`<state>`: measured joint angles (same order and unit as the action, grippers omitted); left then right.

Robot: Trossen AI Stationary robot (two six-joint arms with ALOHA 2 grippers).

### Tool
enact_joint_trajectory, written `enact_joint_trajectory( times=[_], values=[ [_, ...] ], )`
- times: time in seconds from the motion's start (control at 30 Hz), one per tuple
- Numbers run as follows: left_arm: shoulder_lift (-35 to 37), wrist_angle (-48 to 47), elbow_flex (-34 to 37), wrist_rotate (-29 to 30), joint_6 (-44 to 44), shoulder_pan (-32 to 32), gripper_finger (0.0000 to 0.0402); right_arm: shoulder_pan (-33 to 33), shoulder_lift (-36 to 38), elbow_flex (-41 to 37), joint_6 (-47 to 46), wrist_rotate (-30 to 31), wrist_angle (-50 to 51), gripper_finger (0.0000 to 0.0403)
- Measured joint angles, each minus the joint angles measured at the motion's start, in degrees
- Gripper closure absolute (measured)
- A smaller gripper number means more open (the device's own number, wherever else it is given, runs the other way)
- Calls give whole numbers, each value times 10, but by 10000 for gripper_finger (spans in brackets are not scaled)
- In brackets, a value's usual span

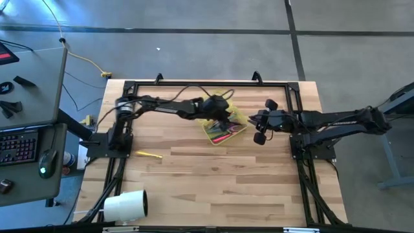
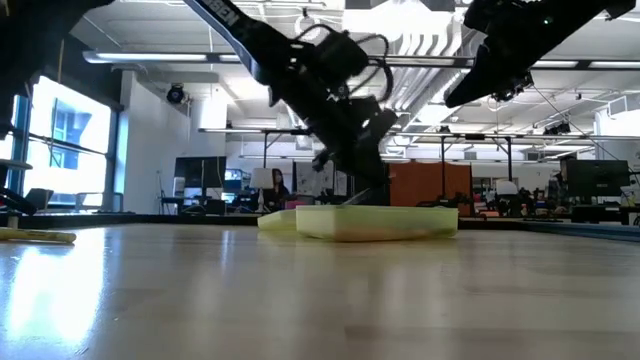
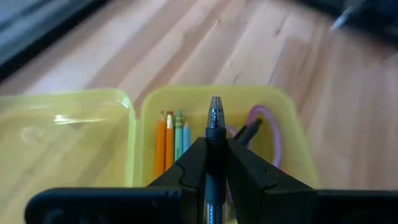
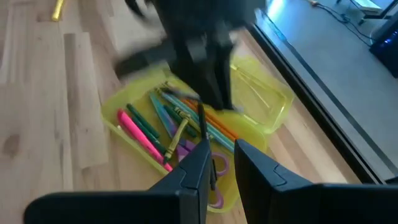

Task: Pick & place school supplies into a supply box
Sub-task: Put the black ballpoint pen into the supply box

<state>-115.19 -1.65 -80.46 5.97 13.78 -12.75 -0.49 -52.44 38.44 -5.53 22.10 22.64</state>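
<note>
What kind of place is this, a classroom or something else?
Probably a robotics lab in an open-plan office: a wooden table with two robot arms, a desk with a keyboard, and rows of workstations under ceiling lights.

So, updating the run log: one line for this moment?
left end effector: holds pen over supply box | right end effector: empty, raised beside box

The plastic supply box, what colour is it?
Translucent yellow-green plastic supply box; clearest in the left wrist view.

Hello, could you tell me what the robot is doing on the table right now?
The left gripper holds a black pen over the open yellow box, which already contains pencils, markers and scissors. The right gripper waits beside the box, holding nothing. A yellow pencil remains on the table.
</note>
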Motion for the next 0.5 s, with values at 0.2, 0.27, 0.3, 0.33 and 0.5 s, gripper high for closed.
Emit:
enact_joint_trajectory(
  times=[0.2,0.27,0.3,0.33,0.5],
  values=[
    [-45,-117,-72,-4,0,0,314,0,-1,0,4,-5,-1,346],
    [-51,-145,-82,-1,0,0,314,0,-1,0,4,-5,0,346],
    [-51,-155,-84,-1,0,0,314,0,-1,0,4,-5,1,346],
    [-52,-155,-86,-1,0,0,314,0,-1,0,4,-6,-1,347],
    [-51,-161,-89,-24,0,0,311,0,-1,0,0,-8,-2,354]
  ],
)
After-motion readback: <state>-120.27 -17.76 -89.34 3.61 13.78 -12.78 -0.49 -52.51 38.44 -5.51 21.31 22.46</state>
